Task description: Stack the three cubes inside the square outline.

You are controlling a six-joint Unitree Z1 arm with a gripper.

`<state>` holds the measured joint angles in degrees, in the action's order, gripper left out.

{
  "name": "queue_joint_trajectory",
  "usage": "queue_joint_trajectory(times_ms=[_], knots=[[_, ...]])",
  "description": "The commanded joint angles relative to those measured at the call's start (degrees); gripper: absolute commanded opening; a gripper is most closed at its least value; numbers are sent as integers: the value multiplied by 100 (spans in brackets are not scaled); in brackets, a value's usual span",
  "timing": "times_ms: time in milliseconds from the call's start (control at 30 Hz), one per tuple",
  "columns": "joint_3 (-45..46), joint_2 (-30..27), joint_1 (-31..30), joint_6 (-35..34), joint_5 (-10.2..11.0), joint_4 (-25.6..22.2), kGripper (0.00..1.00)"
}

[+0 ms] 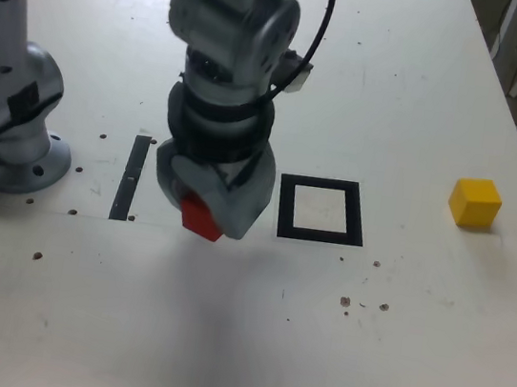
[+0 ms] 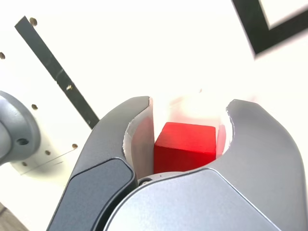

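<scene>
The white desk (image 1: 388,366) spread beneath everything, and the grey arm (image 1: 230,2) reached down over it. Its end effector (image 2: 191,102) was closed on the red cube (image 2: 185,144), holding it tilted above the desk between the two fingers. The black square outline (image 1: 286,207) lay just beside the end effector, toward the exterior view's right. A narrow black strip (image 1: 130,178) lay toward that view's left. The yellow cube (image 1: 475,204) sat on the desk near the exterior view's right edge, well apart from the outline.
</scene>
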<state>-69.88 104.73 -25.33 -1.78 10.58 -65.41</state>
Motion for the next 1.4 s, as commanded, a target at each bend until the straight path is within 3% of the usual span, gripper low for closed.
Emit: queue_joint_trajectory(times_ms=[0,267,533,800,1367], knots=[[-77,-70,166,37,-10,22,33],[-537,-12,1058,115,-162,20,33],[-957,493,1753,128,-380,25,33],[-1356,942,1931,162,-594,44,33],[-1524,1380,2314,463,-715,106,33]])
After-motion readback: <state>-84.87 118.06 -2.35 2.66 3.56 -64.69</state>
